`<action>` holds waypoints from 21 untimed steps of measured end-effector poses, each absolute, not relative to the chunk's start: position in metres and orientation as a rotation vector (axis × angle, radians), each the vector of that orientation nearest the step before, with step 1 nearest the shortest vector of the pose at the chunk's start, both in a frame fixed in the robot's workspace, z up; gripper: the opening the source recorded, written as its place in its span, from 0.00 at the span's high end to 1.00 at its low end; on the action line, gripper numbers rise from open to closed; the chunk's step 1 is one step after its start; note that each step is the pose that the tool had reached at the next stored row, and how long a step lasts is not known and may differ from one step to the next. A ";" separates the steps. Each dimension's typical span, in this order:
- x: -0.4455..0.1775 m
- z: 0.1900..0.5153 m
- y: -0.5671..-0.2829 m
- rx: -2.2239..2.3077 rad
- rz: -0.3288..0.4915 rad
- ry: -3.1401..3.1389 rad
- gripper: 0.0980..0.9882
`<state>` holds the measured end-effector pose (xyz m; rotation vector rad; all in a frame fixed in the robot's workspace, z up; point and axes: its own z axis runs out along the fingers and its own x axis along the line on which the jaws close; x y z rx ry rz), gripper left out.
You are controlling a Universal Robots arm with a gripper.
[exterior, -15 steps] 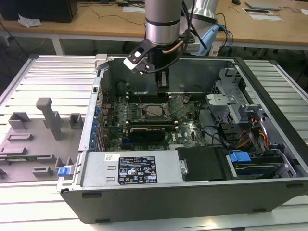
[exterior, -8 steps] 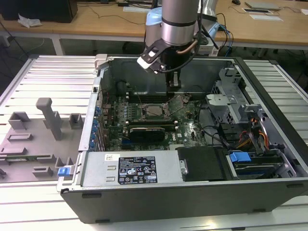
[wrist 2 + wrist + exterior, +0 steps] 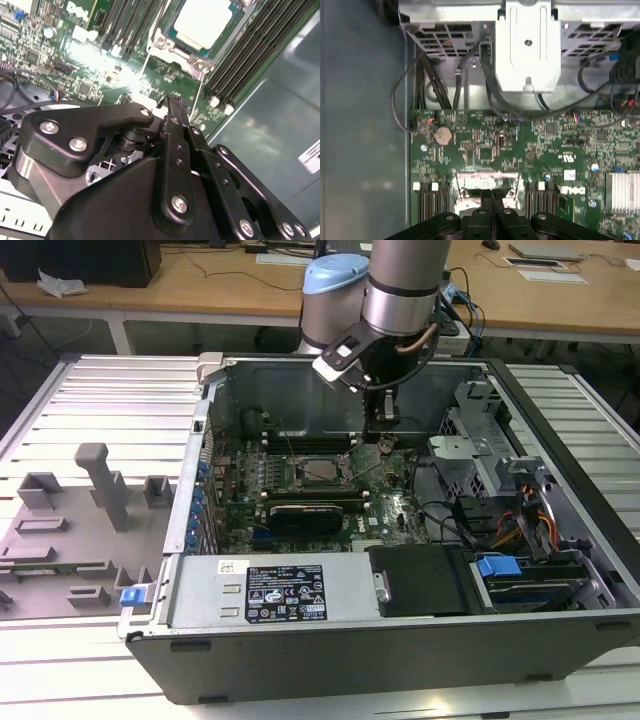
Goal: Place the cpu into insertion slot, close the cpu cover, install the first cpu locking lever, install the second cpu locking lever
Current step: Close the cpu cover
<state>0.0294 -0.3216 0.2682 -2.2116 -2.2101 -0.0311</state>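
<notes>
The gripper [image 3: 169, 103] is down at the socket edge, and the cpu [image 3: 202, 22] is in place.
The cpu shows a pale silver square face and lies flat in the slot [image 3: 300, 472] on the green board [image 3: 520, 160], with the grey metal cover [image 3: 172, 50] standing open beside it. The gripper's fingers are pressed together, nothing visible between them, tips just beside the cover's edge. Black memory slots [image 3: 250, 55] flank the cpu on both sides. A coin battery [image 3: 442, 135], black cables [image 3: 432, 82] and a metal bracket [image 3: 527, 50] sit further off inside the case [image 3: 300, 400].
</notes>
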 end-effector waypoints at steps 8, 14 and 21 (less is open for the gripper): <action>0.048 0.268 -0.322 -2.202 -0.006 -2.201 0.99; 0.050 0.267 -0.321 -2.183 0.002 -2.219 0.99; 0.050 0.264 -0.321 -2.157 -0.019 -2.260 0.99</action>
